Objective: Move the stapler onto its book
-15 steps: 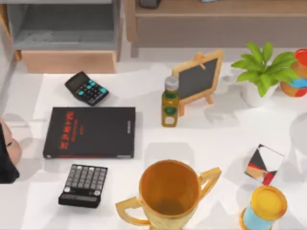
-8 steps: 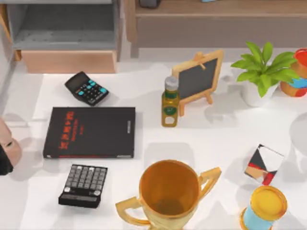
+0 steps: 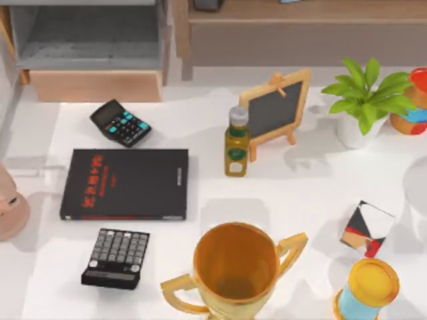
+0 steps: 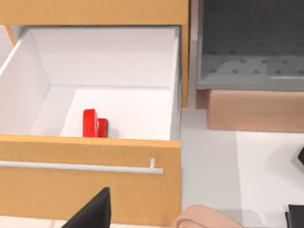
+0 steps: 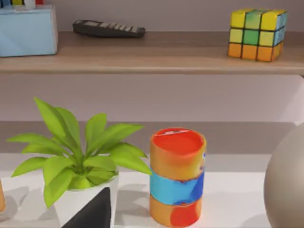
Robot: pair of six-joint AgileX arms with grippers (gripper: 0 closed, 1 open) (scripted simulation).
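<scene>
Top view: the book (image 3: 125, 184) lies flat on the white surface (image 3: 280, 193) toward the left, between a small calculator (image 3: 121, 123) on its far side and a larger calculator (image 3: 116, 258) on its near side; nothing rests on its cover, so the placing is not yet done; a pinkish object sits at the left edge.

Left wrist view: an open wooden drawer (image 4: 90, 156) holds the stapler (image 4: 94, 124), bright red, on the white floor close behind the front panel; it looks untouched, so picking and carrying both remain; a dark part of the left tool (image 4: 92, 214) shows nearer than the drawer front, apart from the stapler; whether it is wide or narrow I cannot tell.

Right wrist view: a plant (image 5: 78, 156) and a coloured can (image 5: 177, 175) stand below a shelf; a dark part of the right tool (image 5: 92, 213) shows, state unclear; this arm seems parked at the right.
</scene>
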